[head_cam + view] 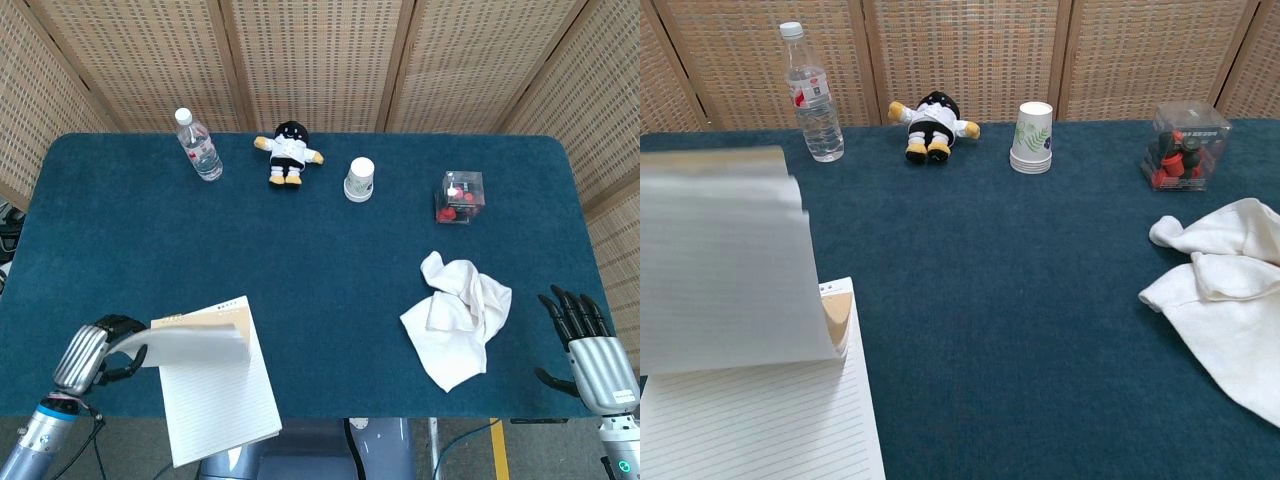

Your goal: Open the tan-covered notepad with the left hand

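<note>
The tan-covered notepad lies at the table's front left, overhanging the front edge. My left hand grips the tan cover and a stack of pages, lifted up and folded up toward the back. A white lined page lies exposed below. In the chest view the raised pages stand nearly upright and fill the left side; the left hand is hidden there. My right hand hovers open at the front right corner, fingers spread, holding nothing.
Along the back stand a water bottle, a plush doll, a paper cup and a clear box with red pieces. A crumpled white cloth lies right of centre.
</note>
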Motion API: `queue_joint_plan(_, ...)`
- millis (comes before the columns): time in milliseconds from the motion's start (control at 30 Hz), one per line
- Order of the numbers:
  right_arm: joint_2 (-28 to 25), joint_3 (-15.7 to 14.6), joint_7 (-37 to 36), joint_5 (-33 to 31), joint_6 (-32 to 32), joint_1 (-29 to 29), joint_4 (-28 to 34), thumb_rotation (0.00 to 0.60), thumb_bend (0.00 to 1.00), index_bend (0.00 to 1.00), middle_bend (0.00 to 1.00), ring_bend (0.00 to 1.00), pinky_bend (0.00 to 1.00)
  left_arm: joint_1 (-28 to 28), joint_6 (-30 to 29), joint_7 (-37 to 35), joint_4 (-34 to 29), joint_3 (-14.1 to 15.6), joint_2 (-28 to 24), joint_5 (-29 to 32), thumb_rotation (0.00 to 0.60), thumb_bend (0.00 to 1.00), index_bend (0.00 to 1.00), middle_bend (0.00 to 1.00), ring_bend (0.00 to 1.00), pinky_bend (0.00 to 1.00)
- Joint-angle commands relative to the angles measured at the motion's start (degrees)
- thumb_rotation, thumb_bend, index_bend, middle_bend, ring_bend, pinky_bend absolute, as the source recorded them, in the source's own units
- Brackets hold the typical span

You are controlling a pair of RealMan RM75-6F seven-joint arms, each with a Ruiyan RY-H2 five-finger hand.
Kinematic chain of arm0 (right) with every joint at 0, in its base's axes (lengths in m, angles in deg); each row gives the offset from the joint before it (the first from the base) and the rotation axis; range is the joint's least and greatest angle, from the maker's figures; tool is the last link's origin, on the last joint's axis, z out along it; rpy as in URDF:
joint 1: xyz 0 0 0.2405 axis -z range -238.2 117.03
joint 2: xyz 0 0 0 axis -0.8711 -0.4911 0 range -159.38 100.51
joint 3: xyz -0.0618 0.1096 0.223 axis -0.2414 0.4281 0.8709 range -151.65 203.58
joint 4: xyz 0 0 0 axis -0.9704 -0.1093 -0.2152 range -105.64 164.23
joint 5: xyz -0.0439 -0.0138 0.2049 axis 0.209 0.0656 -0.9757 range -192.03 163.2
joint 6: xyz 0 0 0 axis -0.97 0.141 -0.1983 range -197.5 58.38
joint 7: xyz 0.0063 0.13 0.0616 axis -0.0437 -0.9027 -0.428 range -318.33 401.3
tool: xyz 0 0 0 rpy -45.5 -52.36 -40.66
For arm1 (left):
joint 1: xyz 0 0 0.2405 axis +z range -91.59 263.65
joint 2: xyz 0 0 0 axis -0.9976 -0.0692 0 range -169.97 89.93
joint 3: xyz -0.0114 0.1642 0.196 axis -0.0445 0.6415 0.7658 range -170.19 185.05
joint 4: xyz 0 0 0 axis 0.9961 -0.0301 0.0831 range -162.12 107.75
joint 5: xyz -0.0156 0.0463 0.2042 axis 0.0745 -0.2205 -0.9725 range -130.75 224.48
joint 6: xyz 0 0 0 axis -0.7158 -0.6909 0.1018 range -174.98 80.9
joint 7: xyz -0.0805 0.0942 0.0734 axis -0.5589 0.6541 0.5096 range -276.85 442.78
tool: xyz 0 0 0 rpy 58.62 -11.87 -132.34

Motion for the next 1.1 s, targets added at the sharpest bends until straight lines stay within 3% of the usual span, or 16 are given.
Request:
queue_joint_plan(33,-0.10,-0.04,-0.18,0.06,-0.08,0.03,0.08,0.600,0.00,0.00,0.00,0.00,0.00,-2.38,7.02,-6.45,-6.02,-9.17,-1.66,13.17,0.600,0.57,0.82,0.59,0.44,0.38)
queue_joint_plan(133,-0.21,-0.06,-0.34,0.09,-0.15,0.06,0.18,0.600,0.00,0.00,0.00,0.00,0.00,-4.73,12.06,-9.46,-6.15,-13.96,-2.68,19.30,0.600,0.58,0.82,0.59,0.44,0.38)
queue_joint_plan(267,-0.28,0.05,-0.64,-0.30,0.18,-0.07,0.20,0.600,0.00,0.00,0.00,0.00,0.00,-8.50,18.15,-7.81,-2.92,-19.55,-2.76,26.57,0.600,0.58,0.82,0.59,0.44,0.38)
queue_joint_plan(533,0.18,0.08,-0.35,-1.12,1.74,-0.64,-0.28,0.600,0.00,0.00,0.00,0.00,0.00,-12.97,23.75,-1.31,3.83,-24.32,-0.27,33.80,0.600,0.57,0.79,0.58,0.43,0.37)
queue_joint_plan(600,0.27,0.08,-0.17,-1.28,1.98,-0.72,-0.31,0.600,0.00,0.00,0.00,0.00,0.00,-13.94,26.85,-0.08,4.99,-23.97,-0.17,34.72,0.600,0.45,0.55,0.39,0.28,0.24)
queue_joint_plan(667,0.36,0.12,0.04,-1.50,2.16,-0.76,-0.38,0.600,0.00,0.00,0.00,0.00,0.00,-14.97,32.09,1.24,5.49,-22.91,-1.43,35.84,0.600,0.17,0.11,0.07,0.04,0.04)
queue_joint_plan(700,0.40,0.13,0.07,-1.60,2.25,-0.78,-0.39,0.600,0.00,0.00,0.00,0.00,0.00,-15.15,32.30,1.77,6.09,-23.10,-1.20,36.44,0.600,0.11,0.03,0.01,0.00,0.00)
queue_joint_plan(767,0.44,0.19,0.11,-1.83,2.41,-0.84,-0.47,0.600,0.00,0.00,0.00,0.00,0.00,-14.87,30.06,2.64,7.80,-23.69,0.52,36.92,0.600,0.03,0.00,0.00,0.00,0.00)
queue_joint_plan(1100,0.45,0.04,0.18,-1.55,2.21,-0.78,-0.44,0.600,0.00,0.00,0.00,0.00,0.00,-11.33,20.81,-1.66,11.17,-25.34,2.83,32.04,0.600,0.03,0.00,0.00,0.00,0.00)
